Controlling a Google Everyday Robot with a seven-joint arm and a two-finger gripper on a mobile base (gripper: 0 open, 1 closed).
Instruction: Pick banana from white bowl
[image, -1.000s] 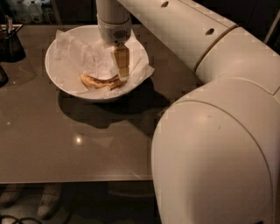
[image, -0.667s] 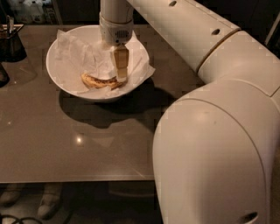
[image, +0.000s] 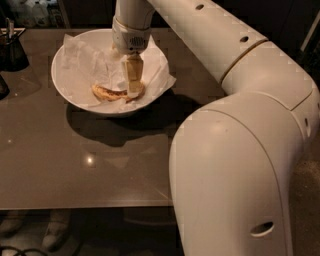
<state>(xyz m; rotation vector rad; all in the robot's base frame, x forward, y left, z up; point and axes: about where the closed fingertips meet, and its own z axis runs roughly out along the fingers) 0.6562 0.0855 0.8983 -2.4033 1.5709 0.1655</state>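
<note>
Reaching for: the banana, small, curved and brown-speckled. It lies on its side low in the white bowl, towards the bowl's 5 o'clock, on the crumpled white paper that lines it.
Gripper: the gripper hangs straight down inside the bowl with its tip above the banana's 3 o'clock end. From where I stand I cannot tell whether it is open or closed, nor whether it has the fruit.
Arm: the big white arm sweeps in from 4 o'clock and passes over the bowl's rim at about 1 o'clock.
Table: a glossy brown table, with the bowl towards its 11 o'clock corner. A dark cup stands out at 9 o'clock, well apart from the bowl.
Step in hand: lining up the gripper over the banana, I'd judge. It is not lifted yet.
Doing it well: a grip here would sit near one end, so the fruit may swing or slip. A hold nearer its middle and across its narrow width would be safer. Squeeze gently, since overripe flesh should give easily.
Lift: go straight up and clear the rim without snagging the paper or dragging the bowl.
</note>
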